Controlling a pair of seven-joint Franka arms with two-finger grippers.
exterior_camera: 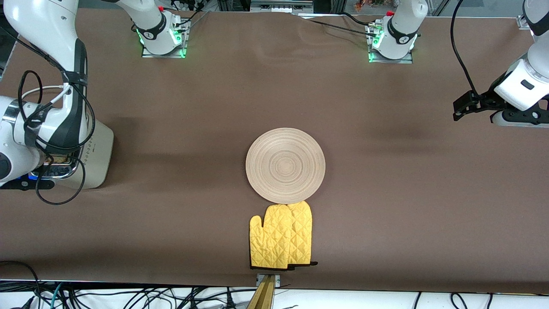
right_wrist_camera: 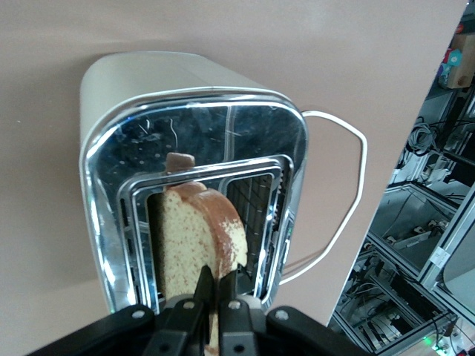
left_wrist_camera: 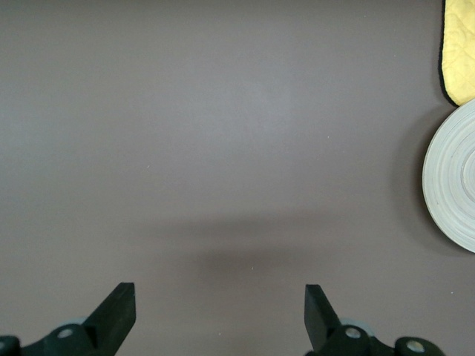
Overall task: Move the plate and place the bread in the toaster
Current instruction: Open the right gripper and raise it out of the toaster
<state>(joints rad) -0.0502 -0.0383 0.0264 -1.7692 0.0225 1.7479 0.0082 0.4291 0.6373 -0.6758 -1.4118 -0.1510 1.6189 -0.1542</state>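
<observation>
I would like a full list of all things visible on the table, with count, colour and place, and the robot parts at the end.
plate: one, pale wood, middle of the table.
oven mitts: two, yellow, overlapping, nearer to the front camera than the plate, touching its edge.
toaster: one, cream with chrome top, at the right arm's end of the table.
bread: one slice, tan with dark crust, partly down in a toaster slot.
left gripper: fingers open, waiting over bare cloth at the left arm's end.
right gripper: fingers shut on the bread, over the toaster.

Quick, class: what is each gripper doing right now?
Left gripper: open, empty, over bare table.
Right gripper: shut on the bread, over the toaster.
</observation>
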